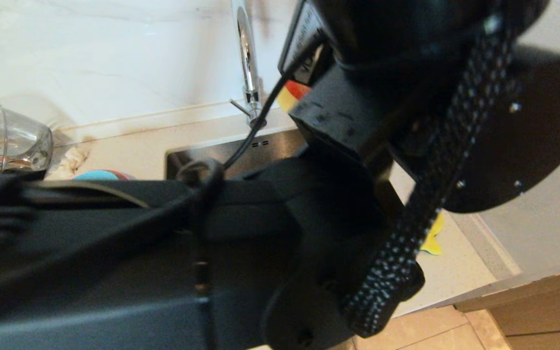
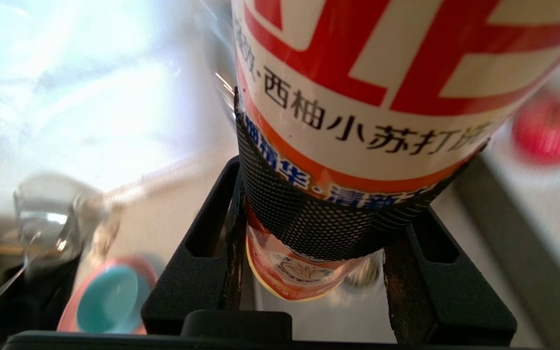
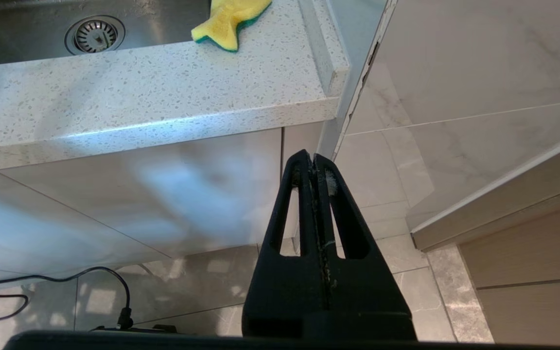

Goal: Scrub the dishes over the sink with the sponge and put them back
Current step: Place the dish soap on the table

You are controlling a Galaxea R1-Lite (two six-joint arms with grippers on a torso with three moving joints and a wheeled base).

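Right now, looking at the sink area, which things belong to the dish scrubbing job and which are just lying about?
Part of the job:
- sponge, on the counter beside the sink
- teal bowl sitting on the pink plate
- left tool, clamped on the detergent bottle

Just lying about:
- glass jug
- faucet
- right tool, shut, parked above counter height

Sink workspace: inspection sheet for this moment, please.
Surface: speckled white stone counter, nothing on its front stretch.
Job's things: yellow sponge with green scouring layer on the counter beside the brushed steel sink; small teal-blue bowl sits in the flat pink plate.
Clutter: clear glass jug; crumpled cloth.
Grippers: left end effector shut on a white bottle with red label; right end effector shut, empty, above counter level.
Cables: black cable on the floor.
Surroundings: chrome faucet, marble wall.
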